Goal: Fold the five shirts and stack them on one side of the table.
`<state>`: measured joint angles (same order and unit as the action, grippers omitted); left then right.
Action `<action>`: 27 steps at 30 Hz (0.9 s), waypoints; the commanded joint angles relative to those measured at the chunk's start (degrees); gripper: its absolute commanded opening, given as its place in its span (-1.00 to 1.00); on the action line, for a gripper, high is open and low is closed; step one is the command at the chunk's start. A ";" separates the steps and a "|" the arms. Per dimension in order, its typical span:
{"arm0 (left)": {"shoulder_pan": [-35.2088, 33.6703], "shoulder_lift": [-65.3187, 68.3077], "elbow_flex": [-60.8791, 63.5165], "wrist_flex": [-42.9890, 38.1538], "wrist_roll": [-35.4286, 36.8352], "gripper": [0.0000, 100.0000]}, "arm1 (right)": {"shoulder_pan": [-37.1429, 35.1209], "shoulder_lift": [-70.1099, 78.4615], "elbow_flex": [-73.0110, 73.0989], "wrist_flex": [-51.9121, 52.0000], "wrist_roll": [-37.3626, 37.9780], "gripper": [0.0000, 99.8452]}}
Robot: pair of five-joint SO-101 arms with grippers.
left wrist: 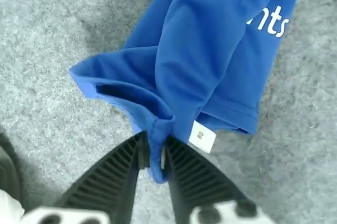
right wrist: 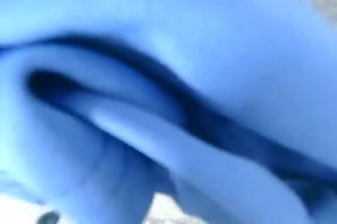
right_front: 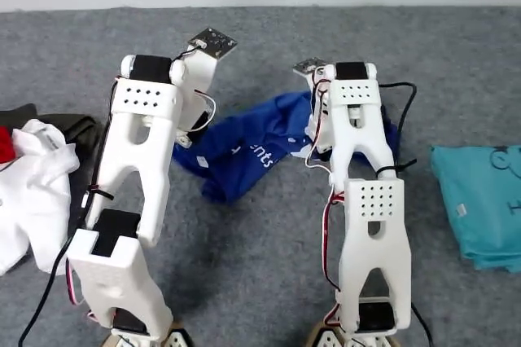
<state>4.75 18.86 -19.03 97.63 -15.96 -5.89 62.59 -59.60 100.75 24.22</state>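
**Left end effector** [left wrist: 152, 153]: closed narrow on a bunched edge of the blue shirt [left wrist: 210, 61], with the fold of hem pinched between the ribbed pads [left wrist: 124, 163]. A white label [left wrist: 202, 136] hangs just beside the pinch. From this grip the cloth runs away from the end effector, towards the white print [left wrist: 268, 21] on the chest.

**Task item:** in the high view the blue shirt [right_front: 252, 155] lies crumpled on the grey table [right_front: 244, 265], between the two arms. Its long axis runs crosswise, from the left arm's wrist to the right arm's. It is not flat, and a loose lobe sags towards the robot bases.

**Left arm** [right_front: 142, 143]: folded forward and down, with its wrist over the shirt's left end.

**Right arm** [right_front: 358, 119]: likewise bent down, over the shirt's right end. Its wrist view has blue cloth hard against the lens. The state of the right end effector cannot be told.

**Judgement:** the coming move turns on drawing the shirt out along that crosswise axis. Only the left hold is confirmed.

**Farther out:**
- The folded teal shirt [right_front: 480, 200] lies on the right side of the table, well apart from the blue one and nearer the right arm. It is the likely base of the stack.
- On the left side, a white shirt [right_front: 32, 188], a dark olive garment [right_front: 77, 129] and a red scrap [right_front: 5, 145] lie heaped and unfolded.
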 commanded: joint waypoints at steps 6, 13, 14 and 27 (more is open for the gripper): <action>0.79 -3.69 -0.22 -0.35 -0.62 -0.97 | 1.10 -2.51 -14.86 1.80 0.18 -0.99; 0.79 -3.78 -0.22 -0.26 -0.62 -0.97 | 3.74 -2.15 -25.58 1.98 0.09 -0.91; 0.79 -3.78 -0.22 -0.26 -0.62 -0.97 | 4.18 -2.15 -25.67 2.07 0.09 -0.91; 0.79 -3.52 -0.22 -0.18 -0.62 -0.97 | 7.69 -2.77 -26.29 2.15 0.18 -0.91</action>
<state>4.75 18.86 -19.03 97.63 -15.96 1.58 62.68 -83.69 100.75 24.31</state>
